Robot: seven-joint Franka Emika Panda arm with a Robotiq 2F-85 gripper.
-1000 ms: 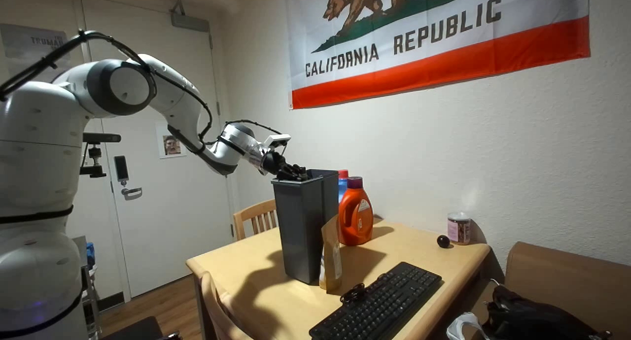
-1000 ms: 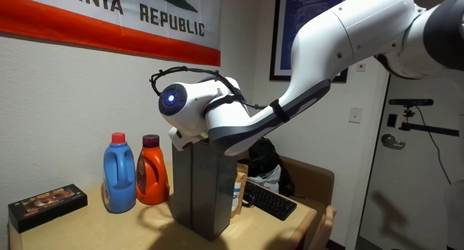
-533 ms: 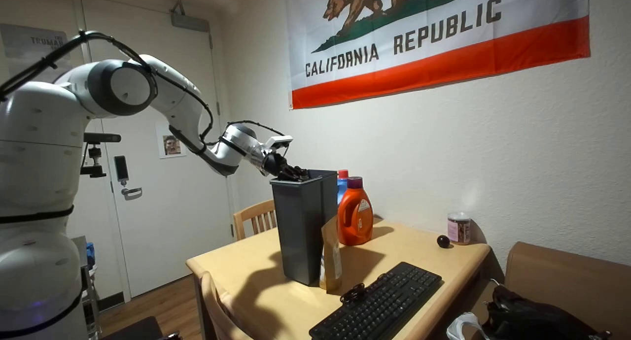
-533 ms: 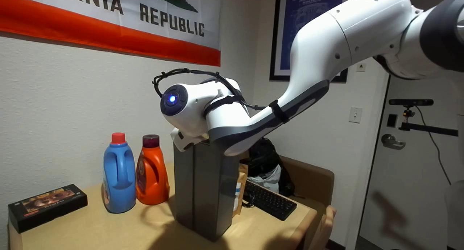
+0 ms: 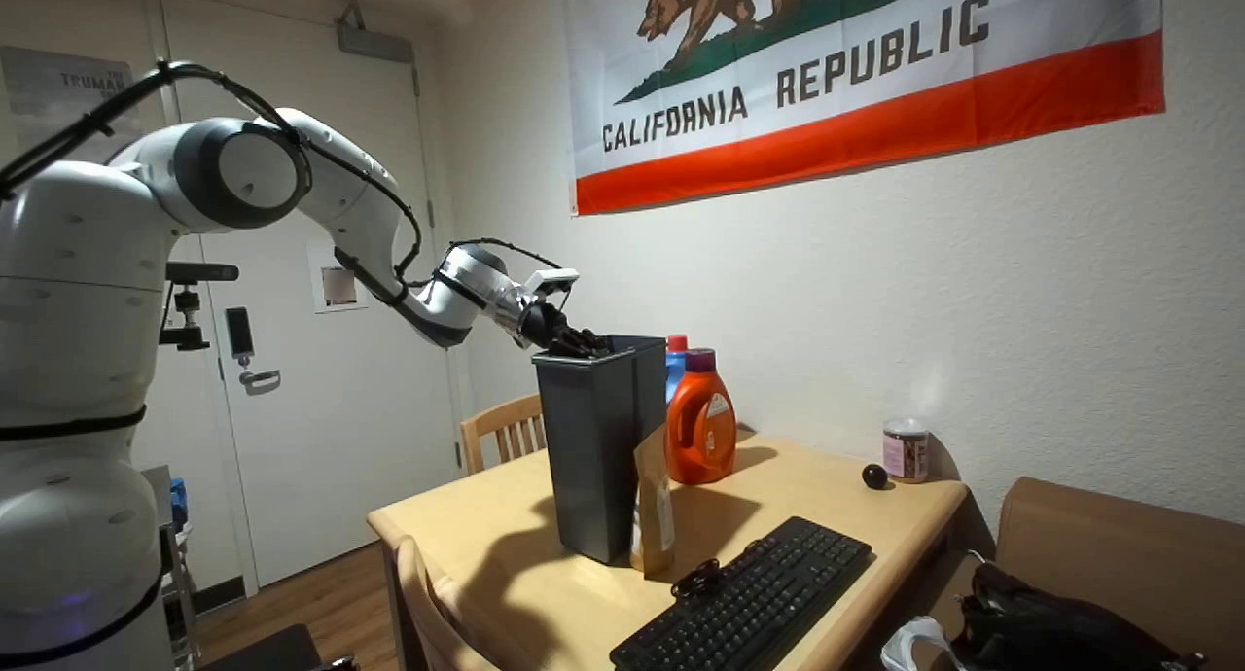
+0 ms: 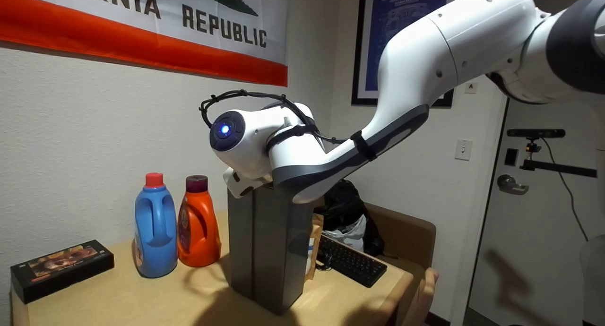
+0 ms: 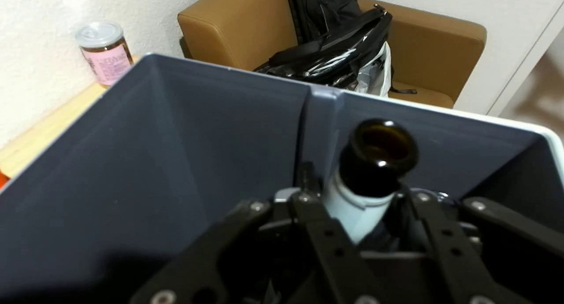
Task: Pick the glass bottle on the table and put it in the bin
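Note:
The glass bottle [image 7: 373, 176] is dark amber-brown with a pale label below its mouth. It shows only in the wrist view, tilted, its open mouth facing up toward the camera. My gripper [image 7: 352, 196] is shut on it, with a finger on each side of the labelled part; the bottle's lower body is hidden. In an exterior view my gripper [image 5: 584, 342] is at the top opening of the tall dark grey bin [image 5: 588, 457], by its rim. The bin stands on the light wooden table [image 5: 438, 515]; its inner wall shows in the wrist view [image 7: 132, 163].
A tan pouch [image 5: 653, 511] stands against the bin, with a keyboard [image 5: 749, 603] in front. An orange jug [image 6: 198, 227], a blue jug [image 6: 156, 231] and a black box [image 6: 61, 271] are on the table. A jar [image 5: 907, 452] and black ball [image 5: 874, 476] are near the wall.
The gripper and wrist have shifted very slightly. The bin has moved a few pixels, leftward in an exterior view and rightward in an exterior view. The other table things are unchanged.

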